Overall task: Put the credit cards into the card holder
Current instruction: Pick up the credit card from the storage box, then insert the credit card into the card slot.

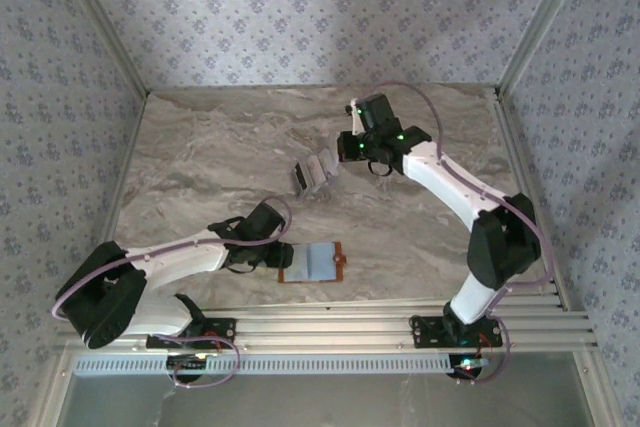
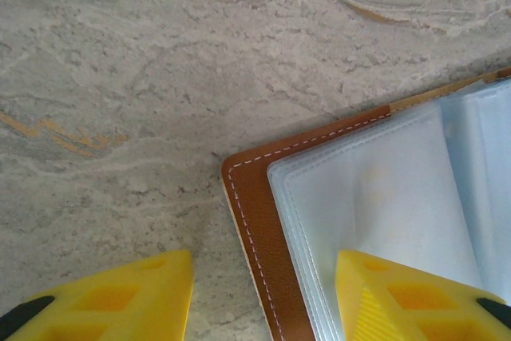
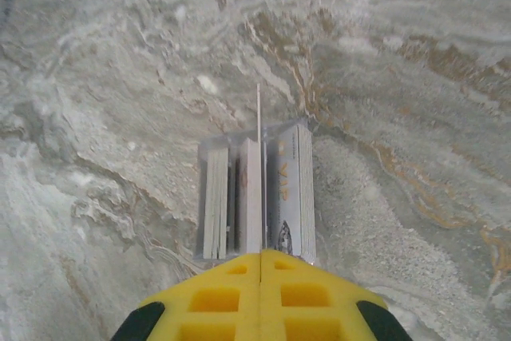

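Left wrist view cut the card holder (image 2: 254, 221) off at the right and bottom edges: one stitched brown corner plus frosted pocket sleeves, the rest out of frame. Left gripper (image 2: 263, 301) fingertips were cropped at the bottom too. From above, the left gripper (image 1: 272, 255) was dark and merged with its cable, so the gap wasn't readable there. The wrist view settled it: fingers spread wide, one finger (image 2: 128, 301) over bare table (image 2: 120, 77), the other (image 2: 399, 301) over a pocket sleeve, leather edge between them. Contact with the sleeve couldn't be told. The card holder (image 1: 312, 262) lay open and flat near the front rail, just right of that gripper. Credit cards (image 1: 312, 175) sat mid-table, well apart from the holder, small and blurry from above. In the right wrist view the credit cards (image 3: 239, 197) stood on edge in what looked like a clear rack (image 3: 204, 153), print mostly illegible. Right gripper (image 3: 260, 293) fingers were pressed together on a single card (image 3: 258, 117), seen edge-on as a thin line running out of the seam, directly over the stack. Whether its lower edge sat in the stack or above it couldn't be told. From above, the right gripper (image 1: 343, 150) was just beside the cards, on their far-right side.
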`<state>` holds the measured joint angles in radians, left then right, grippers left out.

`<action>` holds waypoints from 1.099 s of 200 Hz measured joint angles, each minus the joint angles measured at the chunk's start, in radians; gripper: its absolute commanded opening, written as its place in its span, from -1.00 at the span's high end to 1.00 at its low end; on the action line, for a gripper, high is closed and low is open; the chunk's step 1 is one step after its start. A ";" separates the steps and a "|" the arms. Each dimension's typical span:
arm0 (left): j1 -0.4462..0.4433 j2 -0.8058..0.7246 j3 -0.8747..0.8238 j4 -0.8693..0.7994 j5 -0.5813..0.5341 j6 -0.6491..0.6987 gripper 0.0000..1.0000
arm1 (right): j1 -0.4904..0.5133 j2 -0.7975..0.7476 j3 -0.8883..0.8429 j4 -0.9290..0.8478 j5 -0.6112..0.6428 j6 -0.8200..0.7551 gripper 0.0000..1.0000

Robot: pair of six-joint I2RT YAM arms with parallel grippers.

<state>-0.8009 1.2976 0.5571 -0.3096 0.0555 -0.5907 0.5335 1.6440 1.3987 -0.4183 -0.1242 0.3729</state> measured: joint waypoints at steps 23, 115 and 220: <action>0.000 0.000 0.000 0.000 0.000 0.000 0.06 | 0.017 -0.081 -0.061 0.019 0.024 0.004 1.00; 0.000 -0.014 0.000 -0.001 -0.001 0.005 0.09 | 0.212 -0.291 -0.404 0.074 0.099 0.083 1.00; 0.000 -0.126 -0.005 0.027 -0.001 0.003 0.07 | 0.425 -0.427 -0.698 0.232 0.114 0.223 1.00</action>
<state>-0.8009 1.1721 0.5518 -0.2821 0.0547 -0.5873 0.9585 1.2171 0.7010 -0.1867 -0.0101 0.5957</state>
